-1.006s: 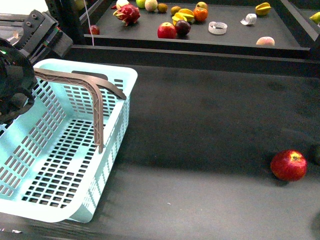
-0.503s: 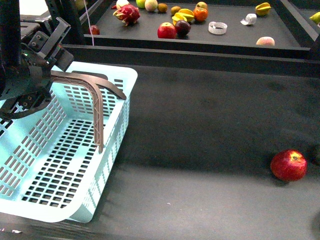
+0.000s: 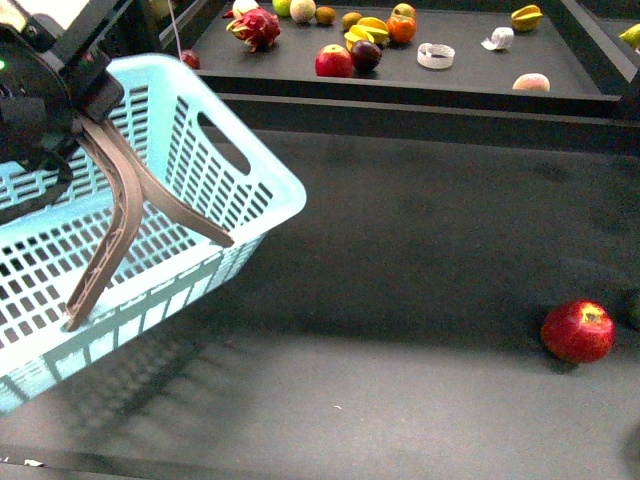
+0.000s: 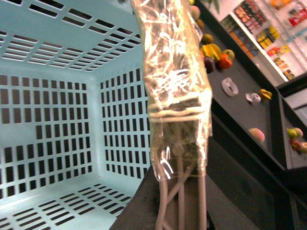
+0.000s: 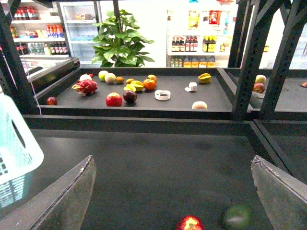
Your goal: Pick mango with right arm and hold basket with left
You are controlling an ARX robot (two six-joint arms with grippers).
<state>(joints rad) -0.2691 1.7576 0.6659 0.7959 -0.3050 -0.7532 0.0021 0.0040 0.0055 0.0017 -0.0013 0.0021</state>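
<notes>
1. Turquoise basket [image 3: 285, 185]: half a second ago it sits flat on the table [image 3: 420, 250]. Now it is raised and steeply tilted, with its shadow on the table below. Its left end runs out of frame, so I cannot tell whether it still touches down there.
2. Left gripper [image 3: 90, 115]: it now sits above the basket and is clamped where the grey-brown handles [image 3: 125, 215] meet, so the load hangs from it. The wrist view shows the taped grip of the handles, with the basket's empty interior behind. Judgement: the hold-basket half of the task is in hand.
3. Right gripper [image 5: 172, 160]: its fingers are wide apart with nothing between them. It hangs over the table, facing the shelf [image 3: 470, 75].
4. Apple [image 3: 577, 331]: unmoved on the table, well apart from the basket.
5. Mango: not placed with certainty. There is a green fruit on the table beside the apple, but I cannot tell whether it is the mango. Judgement: the pick has not started, and the right arm must first find and reach the fruit.
</notes>
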